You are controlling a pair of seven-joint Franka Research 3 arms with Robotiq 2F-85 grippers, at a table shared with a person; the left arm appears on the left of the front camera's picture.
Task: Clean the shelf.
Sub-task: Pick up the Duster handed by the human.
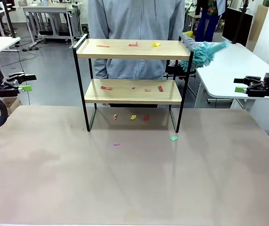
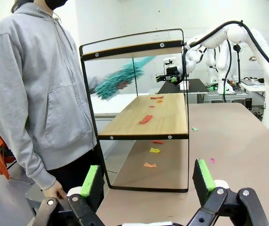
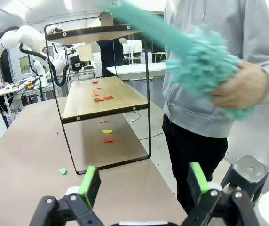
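The shelf stands at the far middle of the table, two wooden boards in a black frame, also seen in the left wrist view and the right wrist view. Coloured paper scraps lie on both boards and on the table under it. A person behind it holds a teal duster at the shelf's right end; a hand grips its fluffy head. My left gripper hangs open at the far left, my right gripper open at the far right, both away from the shelf and holding nothing.
Loose scraps, a green one and a pink one, lie on the beige table in front of the shelf. A white side table stands at right, another at far left.
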